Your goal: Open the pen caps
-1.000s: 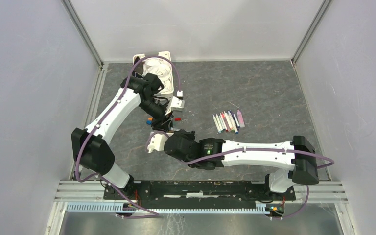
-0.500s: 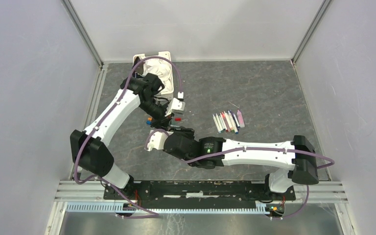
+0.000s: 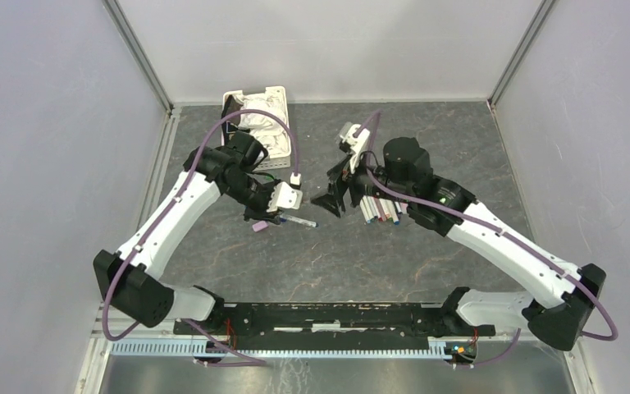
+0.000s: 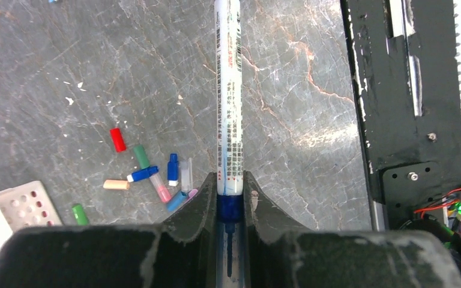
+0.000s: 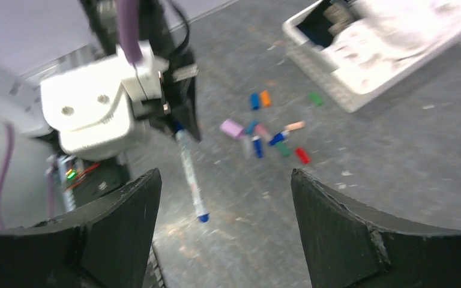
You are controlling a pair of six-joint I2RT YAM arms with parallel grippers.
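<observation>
Left wrist: left fingers (image 4: 199, 207) clamp pen (image 4: 228, 108); pen caps (image 4: 143, 174) scattered nearby.

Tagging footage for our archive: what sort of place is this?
Probably a lab robot test cell: plain grey walls on metal posts enclose a dark table, two arms are bolted to a rail at its edge, and loose pen caps lie scattered.

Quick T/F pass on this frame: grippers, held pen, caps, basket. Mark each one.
1. The left gripper is shut on a white pen. True.
2. The right gripper holds a cap. False: it is open and empty.
3. Loose pen caps lie on the table. True.
4. The other pens sit in the basket. False: they lie in a row on the table; the basket holds white cloth.
</observation>
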